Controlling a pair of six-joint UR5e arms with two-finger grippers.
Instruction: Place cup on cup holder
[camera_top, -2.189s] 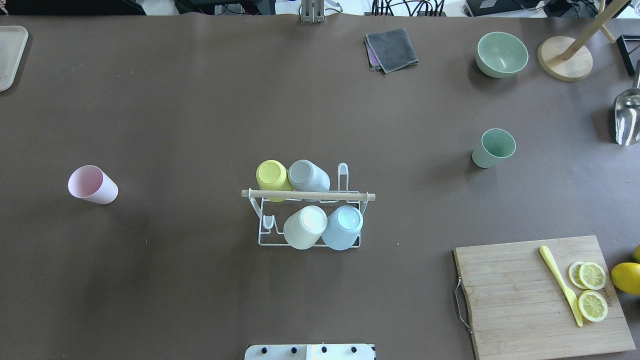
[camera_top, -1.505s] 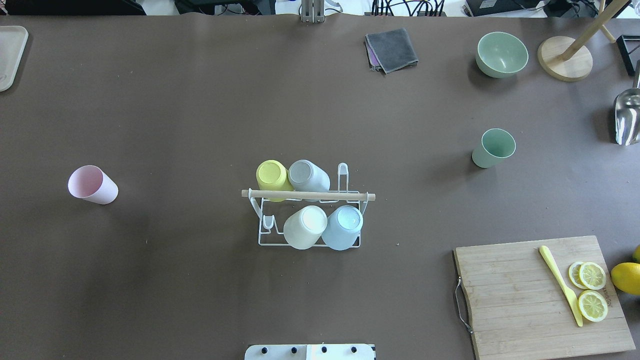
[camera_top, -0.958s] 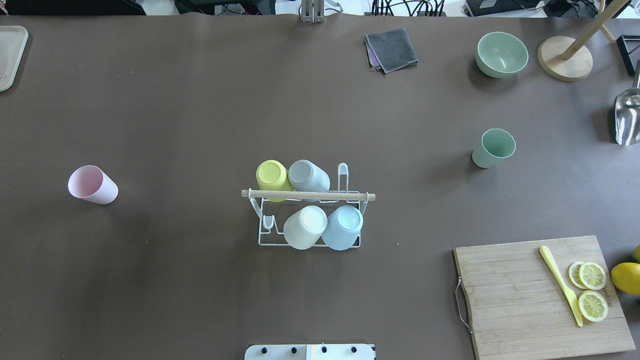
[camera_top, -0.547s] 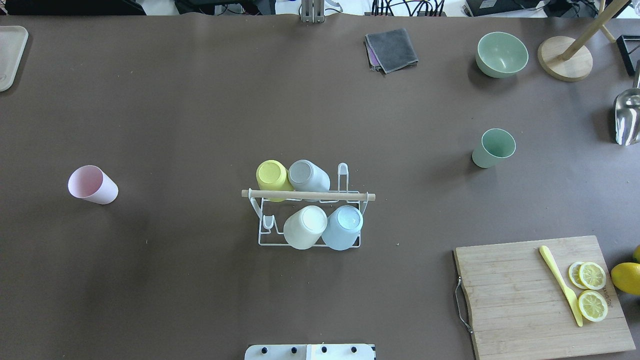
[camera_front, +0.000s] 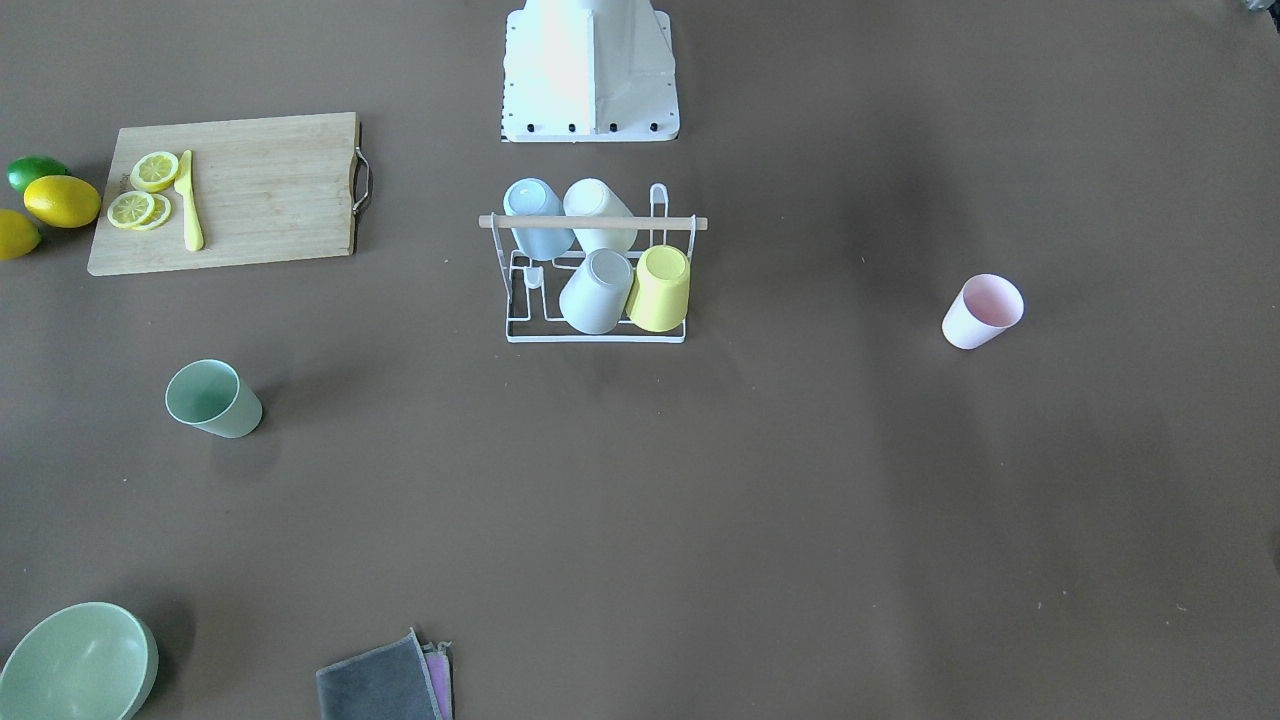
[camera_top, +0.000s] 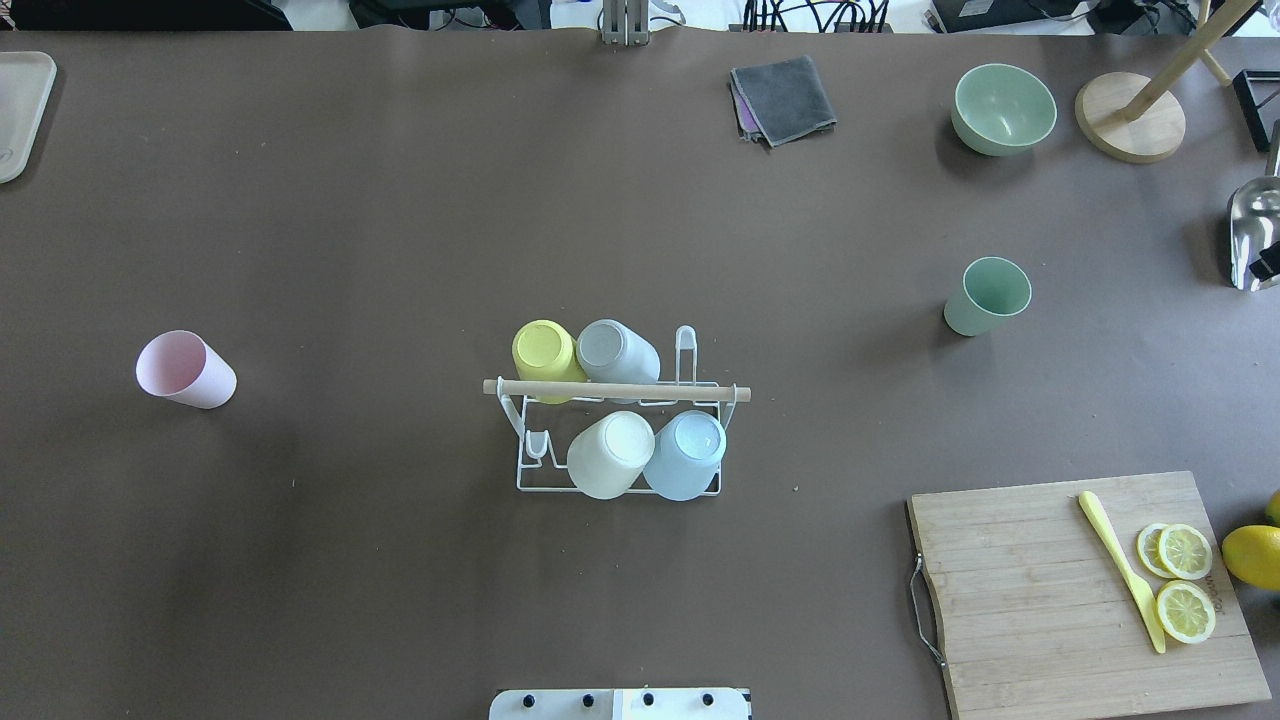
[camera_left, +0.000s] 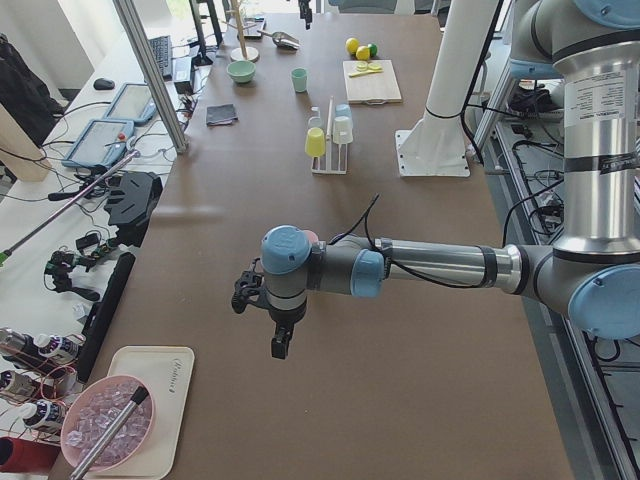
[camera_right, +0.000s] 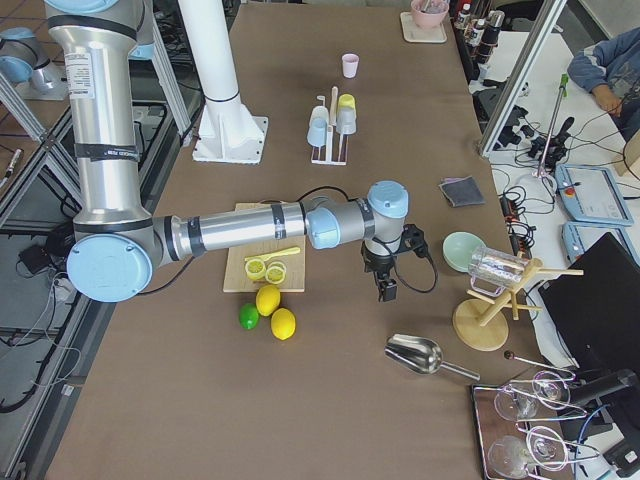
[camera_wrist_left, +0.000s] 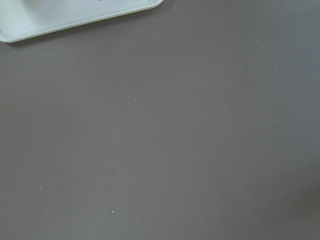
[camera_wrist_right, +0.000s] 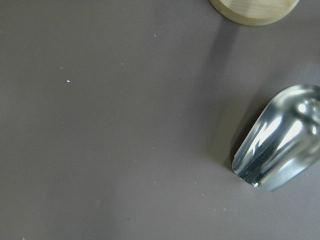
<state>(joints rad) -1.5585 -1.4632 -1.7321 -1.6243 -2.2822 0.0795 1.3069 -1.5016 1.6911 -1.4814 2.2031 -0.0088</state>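
The cup holder (camera_top: 524, 470), a white wire rack with a wooden rod (camera_top: 617, 390) across its top, stands mid-table and also shows in the front-facing view (camera_front: 520, 330). Several cups hang upside down on it: yellow, grey, cream and light blue. A pink cup (camera_top: 185, 368) stands upright far to its left. A green cup (camera_top: 987, 296) stands upright to its right. My left gripper (camera_left: 279, 348) hovers over bare table beyond the pink cup. My right gripper (camera_right: 385, 292) hovers near the metal scoop. I cannot tell whether either gripper is open or shut.
A cutting board (camera_top: 1020, 600) with lemon slices and a yellow knife lies near right. A green bowl (camera_top: 1003, 108), grey cloth (camera_top: 783, 98), wooden stand base (camera_top: 1130, 117) and metal scoop (camera_top: 1253, 230) sit at the far right. A white tray (camera_top: 18, 110) is far left.
A small dark part has come in at the overhead view's right edge, over the metal scoop. The cups and the rack have not moved.
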